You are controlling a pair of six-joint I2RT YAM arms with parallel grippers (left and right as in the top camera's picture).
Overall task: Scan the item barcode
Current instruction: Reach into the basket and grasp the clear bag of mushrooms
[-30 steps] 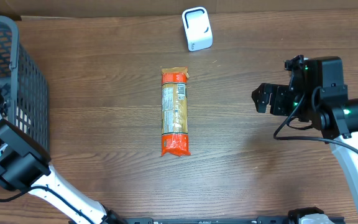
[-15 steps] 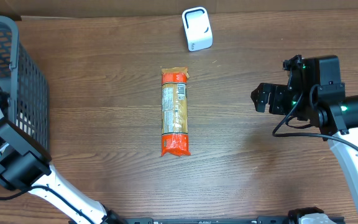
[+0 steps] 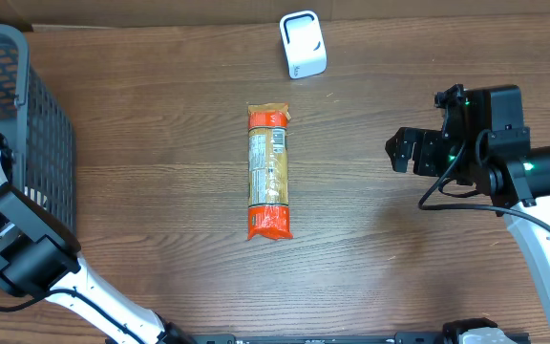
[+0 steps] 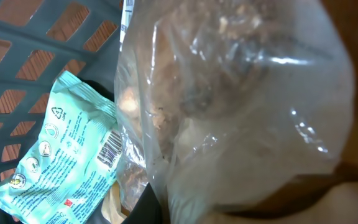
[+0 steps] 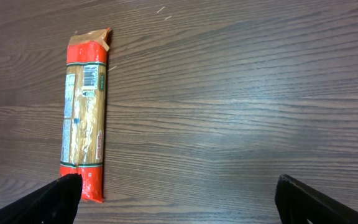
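A clear plastic bag (image 4: pixel 241 106) with pale, crumbly contents fills the left wrist view, pressed close to the camera inside the grey basket (image 4: pixel 17 43). My left gripper is shut on this bag. Its jaws are hidden behind the plastic, apart from one dark finger (image 4: pixel 143 208) at the bottom edge. Beside the bag lies a teal packet (image 4: pixel 67 155) with its barcode facing up. A long orange pasta pack (image 3: pixel 269 170) (image 5: pixel 84 118) lies mid-table. The white scanner (image 3: pixel 303 45) stands at the back. My right gripper (image 3: pixel 404 151) (image 5: pixel 179 205) hovers open to the right of the pasta pack, holding nothing.
The tall grey basket (image 3: pixel 27 143) takes up the table's left edge, and my left arm (image 3: pixel 8 239) reaches into it. The right arm's body (image 3: pixel 504 153) sits at the right side. Bare wood lies between the pasta pack and the right gripper.
In the overhead view the left arm's links by the basket have shifted slightly. The pasta pack, the scanner and the right arm have not moved.
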